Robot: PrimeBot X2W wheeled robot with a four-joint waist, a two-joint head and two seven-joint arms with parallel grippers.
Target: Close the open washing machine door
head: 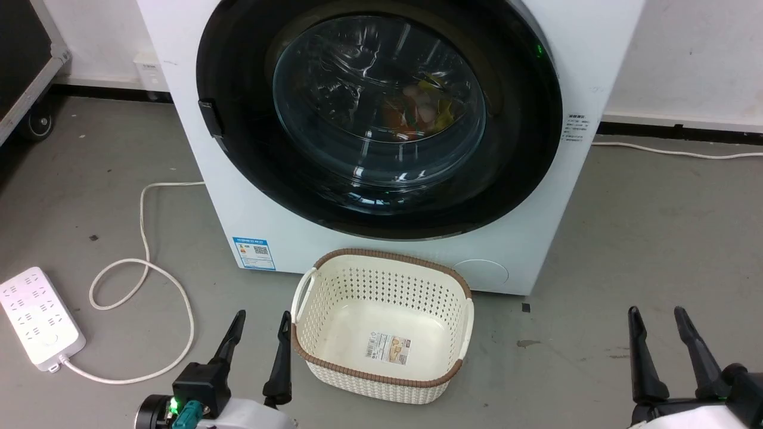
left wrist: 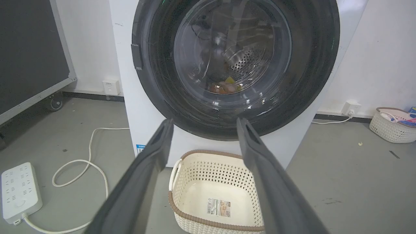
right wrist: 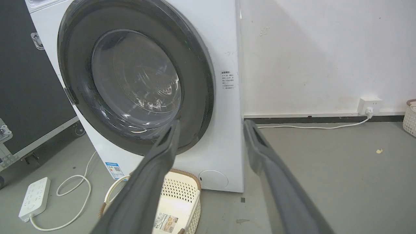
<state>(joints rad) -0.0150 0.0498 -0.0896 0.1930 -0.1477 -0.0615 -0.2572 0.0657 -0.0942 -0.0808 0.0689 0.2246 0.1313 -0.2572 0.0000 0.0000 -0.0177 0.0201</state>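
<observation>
Hovering: L gripper point(head: 264, 314) + R gripper point(head: 656, 310) fingers spread, empty | washing machine door point(head: 379, 101) looks flush w/ washing machine point(head: 554, 208), straight beyond basket point(head: 381, 257) | L gripper beside basket, nearer.

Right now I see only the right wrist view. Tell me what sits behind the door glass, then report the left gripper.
Observer: In the head view, colourful items lie behind the glass of the washing machine door.
Operator: Now the left gripper.
Observer: The left gripper is open and holds nothing. In the head view it is low, just left of the cream basket.
</observation>
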